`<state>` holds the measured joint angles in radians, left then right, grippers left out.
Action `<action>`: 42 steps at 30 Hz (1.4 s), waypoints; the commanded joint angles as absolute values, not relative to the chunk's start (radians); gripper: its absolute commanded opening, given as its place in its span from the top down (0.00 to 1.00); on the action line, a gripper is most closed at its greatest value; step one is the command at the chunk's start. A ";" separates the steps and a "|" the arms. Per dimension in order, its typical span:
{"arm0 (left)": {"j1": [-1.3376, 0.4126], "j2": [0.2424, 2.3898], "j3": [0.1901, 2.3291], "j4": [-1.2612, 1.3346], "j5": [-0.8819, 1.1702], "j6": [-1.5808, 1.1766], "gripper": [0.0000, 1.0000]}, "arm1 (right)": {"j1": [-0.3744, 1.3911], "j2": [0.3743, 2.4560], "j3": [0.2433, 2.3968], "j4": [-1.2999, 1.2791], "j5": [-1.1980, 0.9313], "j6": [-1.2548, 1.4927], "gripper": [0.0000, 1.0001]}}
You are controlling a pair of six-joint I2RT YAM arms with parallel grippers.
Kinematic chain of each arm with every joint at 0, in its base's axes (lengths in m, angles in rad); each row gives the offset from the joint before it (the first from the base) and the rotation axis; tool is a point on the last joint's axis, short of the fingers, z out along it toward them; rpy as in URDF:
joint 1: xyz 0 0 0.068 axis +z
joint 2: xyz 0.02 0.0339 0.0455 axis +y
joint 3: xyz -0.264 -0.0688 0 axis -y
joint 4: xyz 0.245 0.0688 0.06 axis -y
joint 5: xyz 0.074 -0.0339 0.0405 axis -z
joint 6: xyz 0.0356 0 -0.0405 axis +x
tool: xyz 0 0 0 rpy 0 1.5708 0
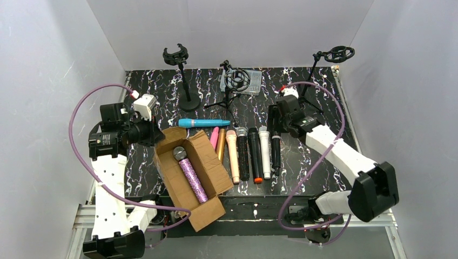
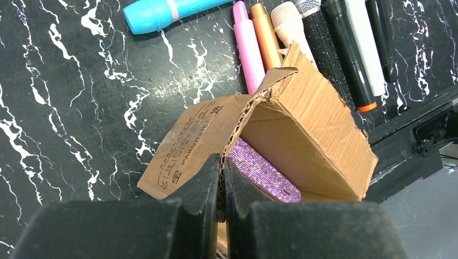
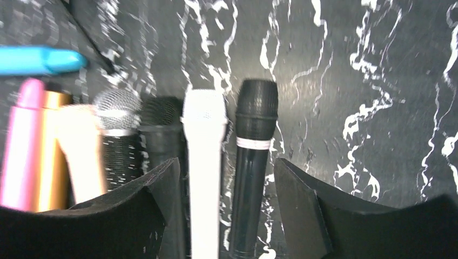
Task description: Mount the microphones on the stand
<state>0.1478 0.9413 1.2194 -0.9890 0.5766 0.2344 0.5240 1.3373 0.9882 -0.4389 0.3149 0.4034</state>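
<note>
Several microphones lie side by side mid-table: pink (image 1: 214,137), gold (image 1: 221,144), peach (image 1: 233,154), black ones, white (image 1: 264,151) and a slim black one (image 1: 276,151). A teal-blue one (image 1: 202,123) lies crosswise behind them. A purple glitter microphone (image 1: 190,175) lies in an open cardboard box (image 1: 210,178). My left gripper (image 2: 222,183) is shut on the box's flap (image 2: 205,129). My right gripper (image 3: 227,178) is open well above the white (image 3: 204,140) and slim black (image 3: 254,151) microphones, which lie below its jaws. Three stands with clips stand at the back: left (image 1: 183,75), middle (image 1: 235,81), right (image 1: 332,56).
White walls close in the table on three sides. Purple cables loop from both arms. The box overhangs the table's near edge (image 1: 259,202). A grey object (image 1: 254,83) lies behind the middle tripod stand.
</note>
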 commanded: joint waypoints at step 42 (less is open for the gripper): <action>0.146 0.865 1.255 -1.041 0.614 0.196 1.00 | 1.510 1.922 1.629 -0.368 0.599 0.451 0.28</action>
<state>0.1478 0.8707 1.2377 -1.0477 0.5690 0.1982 1.5204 1.8740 1.6150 -0.4393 0.6003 0.4656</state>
